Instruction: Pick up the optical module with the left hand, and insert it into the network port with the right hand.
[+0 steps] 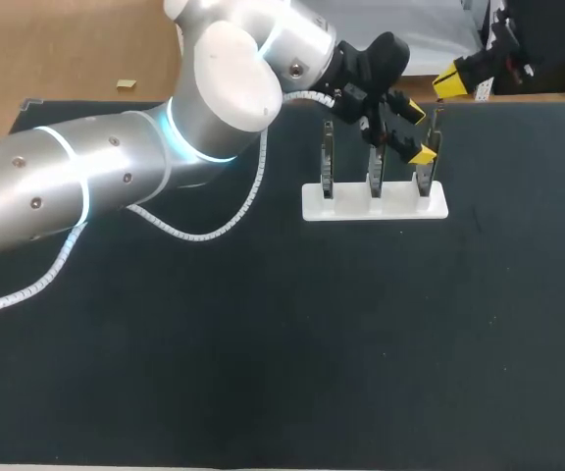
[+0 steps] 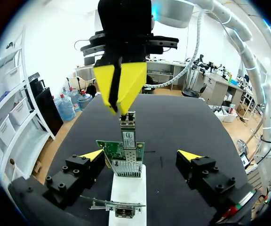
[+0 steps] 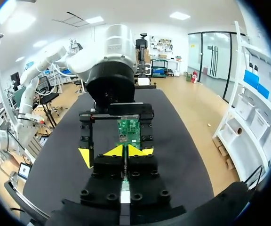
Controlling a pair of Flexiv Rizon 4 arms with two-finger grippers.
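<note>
The module (image 2: 127, 128) stands upright with its low end in the port (image 2: 126, 167) of the green board (image 2: 106, 149) on the white stand (image 2: 128, 193), the right fingers (image 2: 108, 84) shut just above its top and the left fingers (image 2: 92, 155) wide apart beside the board.

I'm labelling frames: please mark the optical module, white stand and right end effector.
optical module (image 2: 128, 133), left wrist view, its metal body.
white stand (image 1: 351, 206), head view, bare base.
right end effector (image 2: 119, 102), left wrist view, between its yellow tips.
</note>
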